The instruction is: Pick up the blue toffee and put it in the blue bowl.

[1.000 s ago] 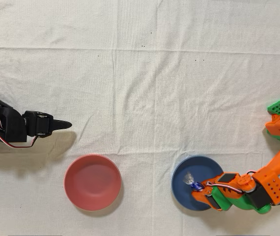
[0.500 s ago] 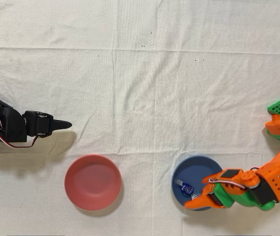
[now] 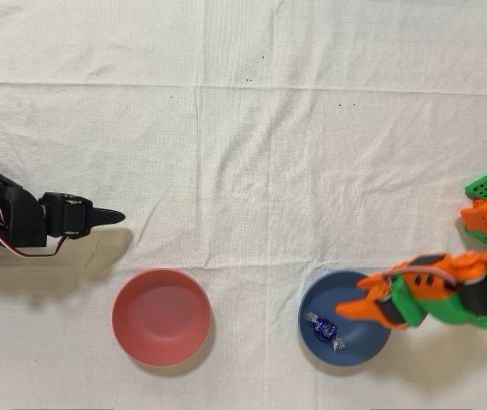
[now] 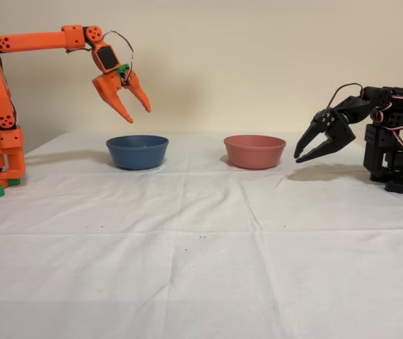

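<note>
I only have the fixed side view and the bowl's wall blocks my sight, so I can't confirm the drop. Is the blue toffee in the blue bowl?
Observer: Yes. From overhead, the blue toffee lies inside the blue bowl, toward the picture's left part of its floor.
Operator: Is the gripper touching it?
Observer: No. The gripper is open and empty; overhead, its tips sit over the bowl's upper right part, apart from the toffee.
Operator: Anything in the other bowl?
Observer: Overhead, the pinkish-red bowl shows a bare inside.
</note>
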### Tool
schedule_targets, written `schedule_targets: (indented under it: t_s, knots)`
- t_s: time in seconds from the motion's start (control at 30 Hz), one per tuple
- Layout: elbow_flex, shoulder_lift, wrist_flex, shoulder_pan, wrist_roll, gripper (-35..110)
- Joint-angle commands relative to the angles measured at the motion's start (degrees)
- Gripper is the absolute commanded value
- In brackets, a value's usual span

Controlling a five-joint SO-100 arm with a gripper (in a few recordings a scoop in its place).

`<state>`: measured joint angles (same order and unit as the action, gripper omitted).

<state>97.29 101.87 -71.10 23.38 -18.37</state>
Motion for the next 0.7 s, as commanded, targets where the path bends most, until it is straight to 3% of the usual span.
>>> schedule_targets:
  t_s: [0.0,0.23,0.67]
  knots:
    - [1.8,9.9,-1.1,-5.0,-1.3,19]
    - [11.6,19.7,0.4,-12.5,-5.4,0]
    - [33.8,44.1,5.6,-17.0,-2.3,0]
